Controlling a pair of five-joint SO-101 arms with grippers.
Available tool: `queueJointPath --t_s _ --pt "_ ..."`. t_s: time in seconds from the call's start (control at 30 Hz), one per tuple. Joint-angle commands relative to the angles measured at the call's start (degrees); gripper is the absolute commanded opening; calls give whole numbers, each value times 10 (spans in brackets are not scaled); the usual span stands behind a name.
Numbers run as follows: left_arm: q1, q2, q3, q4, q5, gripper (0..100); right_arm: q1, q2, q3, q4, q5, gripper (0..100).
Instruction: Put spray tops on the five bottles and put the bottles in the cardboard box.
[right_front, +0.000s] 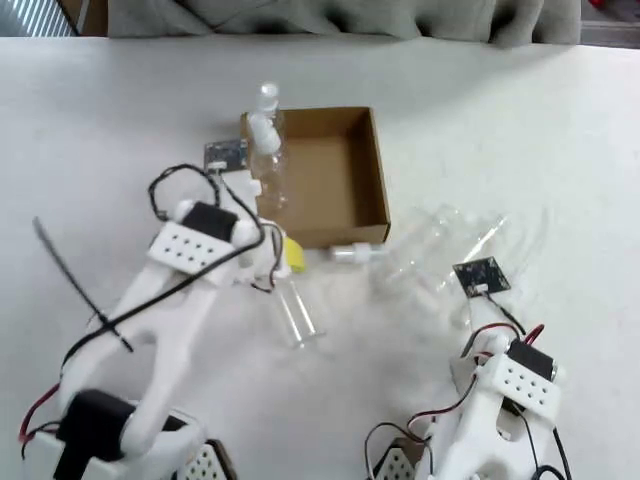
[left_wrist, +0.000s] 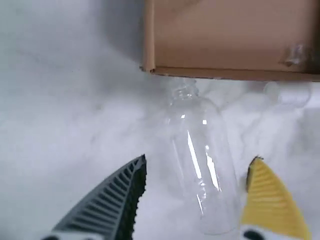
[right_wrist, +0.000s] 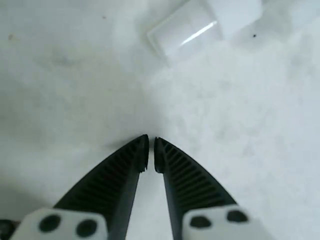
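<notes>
1. The left gripper (left_wrist: 198, 161) had its jaws spread either side of a capless bottle (left_wrist: 200, 150); the bottle lay on the table (left_wrist: 60, 100) with its neck toward the cardboard box (left_wrist: 230, 40), seemingly lined up for a grasp.
2. The right gripper (right_wrist: 151, 150) hung empty, jaws nearly together; clear bottles (right_front: 430, 250) lay near it.
3. The box seemingly held two capped bottles (right_front: 265, 135) against the wall nearest the left arm; a loose spray top (right_front: 355, 253) lay just outside.

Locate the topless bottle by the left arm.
High view: the bottle lies on the table just in front of the box, neck toward it, between the open left claw's fingers.
</notes>
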Motion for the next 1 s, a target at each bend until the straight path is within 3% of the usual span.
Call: queueJointPath --t_s 0.0,0.7,0.8,0.9,0.97 --pt "18 30 -30 -21 18 314 5 -10 -2 -9 -4 16" --pt "21 185 -22 -147 54 303 5 -11 2 -14 4 16" --pt "17 185 -20 -147 48 203 5 -11 2 -14 14 16" --pt "8 188 -22 -147 -10 32 5 -11 2 -14 13 16" --pt "-9 185 -23 -144 -39 37 6 -11 2 -13 12 16"
